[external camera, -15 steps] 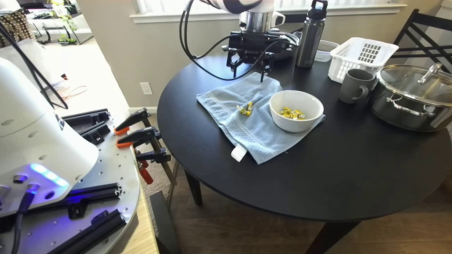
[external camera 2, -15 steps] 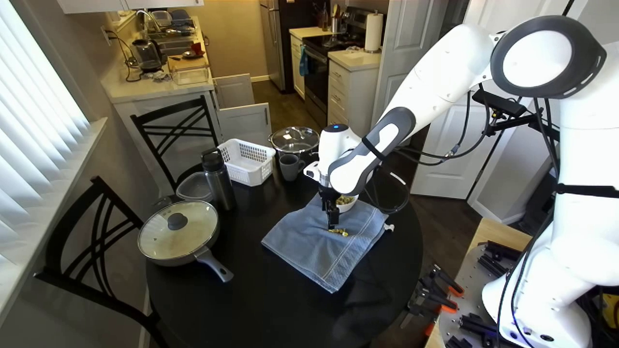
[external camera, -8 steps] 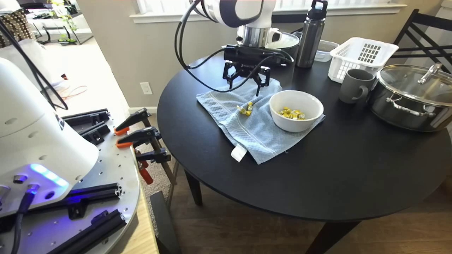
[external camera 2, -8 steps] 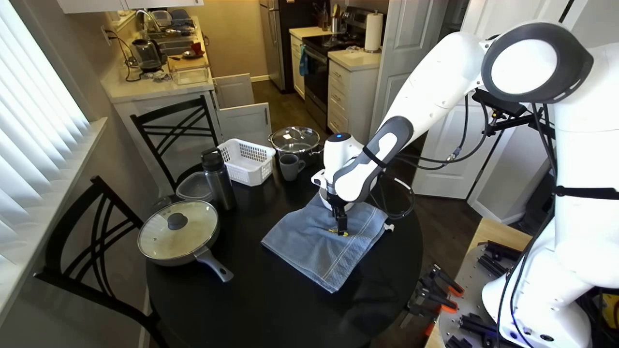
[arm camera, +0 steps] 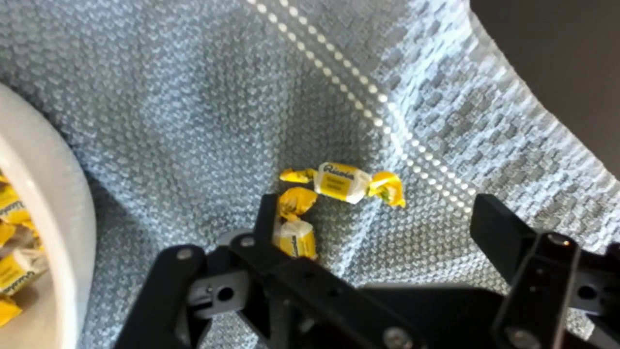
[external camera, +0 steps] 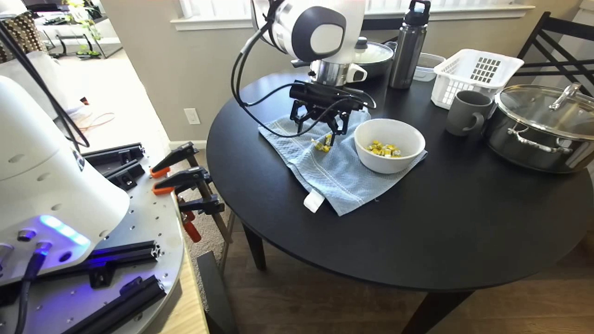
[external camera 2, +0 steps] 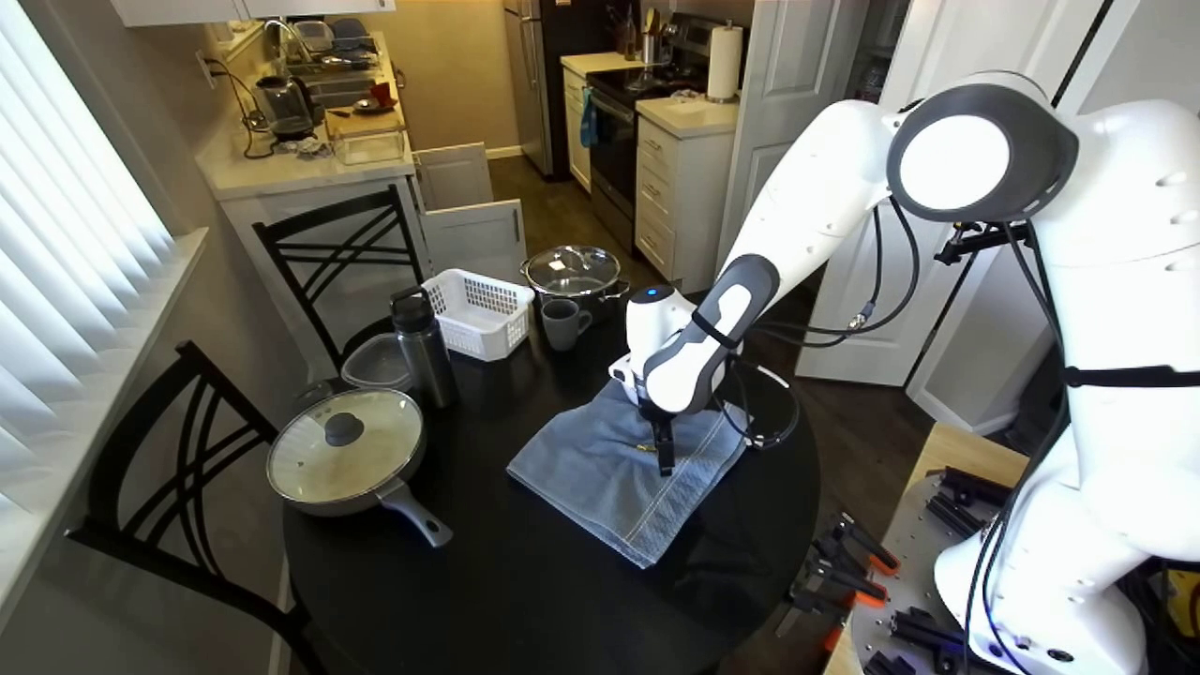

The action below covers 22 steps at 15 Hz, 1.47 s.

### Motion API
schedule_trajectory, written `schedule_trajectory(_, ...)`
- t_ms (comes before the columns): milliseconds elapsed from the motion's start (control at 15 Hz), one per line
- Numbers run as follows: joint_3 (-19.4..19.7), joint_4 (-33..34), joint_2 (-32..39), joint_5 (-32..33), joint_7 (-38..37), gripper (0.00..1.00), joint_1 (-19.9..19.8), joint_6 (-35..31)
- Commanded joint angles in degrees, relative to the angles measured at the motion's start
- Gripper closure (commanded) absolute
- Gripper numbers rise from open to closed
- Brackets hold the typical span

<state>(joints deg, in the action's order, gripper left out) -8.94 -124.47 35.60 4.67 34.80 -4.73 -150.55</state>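
Observation:
My gripper (external camera: 315, 138) is open and tilted, low over a blue-grey towel (external camera: 343, 183). Its fingers also show apart and empty in the wrist view (arm camera: 375, 218). Two yellow-and-white wrapped candies lie on the towel. One candy (arm camera: 341, 182) lies just beyond the fingertips, between them. The second candy (arm camera: 296, 237) is beside the left finger and partly hidden by it; touching cannot be told. A white bowl (external camera: 390, 162) with several similar candies stands on the towel; its rim shows at the left of the wrist view (arm camera: 80, 213). In an exterior view the arm hides the bowl.
A round black table (external camera: 417, 222) bears everything. Along its far side stand a lidded pan (external camera 2: 347, 450), a steel bottle (external camera: 408, 55), a clear container (external camera 2: 377, 364), a white basket (external camera: 459, 88), a grey mug (external camera: 468, 111) and a lidded pot (external camera: 533, 144).
My gripper has come down toward the towel and the loose candies, tilting as it lowers. The fingers stay apart. Candies, bowl and towel have not visibly moved.

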Motion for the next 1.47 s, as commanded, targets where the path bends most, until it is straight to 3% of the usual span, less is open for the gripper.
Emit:
schedule_trajectory(0, 1.57, 1.02, 0.87, 1.27, -4.56, 0.00, 1.22, 0.36)
schedule_trajectory(133, 1.83, 1.28, 1.00, 1.45, -5.87, 0.00, 1.32, 0.56)
schedule_trajectory(200, 1.85, 1.37, 1.08, 1.45, -6.34, 0.05, 1.23, 0.62)
schedule_trajectory(333, 2.12, 1.39, 0.68, 1.56, -7.49, 0.29, 1.19, 0.88)
schedule_trajectory(400, 2.24, 1.42, 0.49, 1.58, -7.85, 0.31, 1.16, 1.13)
schedule_trajectory(1000, 3.51, 2.59, -0.31, 2.36, -8.91, 0.91, 1.41, 2.63)
schedule_trajectory(1133, 3.45, 2.84, -0.27, 2.45, -8.76, 1.00, 1.43, 3.28)
schedule_trajectory(1267, 3.57, 3.07, -0.30, 2.70, -8.87, 1.00, 1.68, 4.05)
schedule_trajectory(1333, 3.56, 3.14, -0.40, 2.75, -8.91, 0.73, 1.76, 4.39)
schedule_trajectory(1400, 3.54, 3.16, -0.51, 2.82, -8.90, 0.74, 1.84, 4.74)
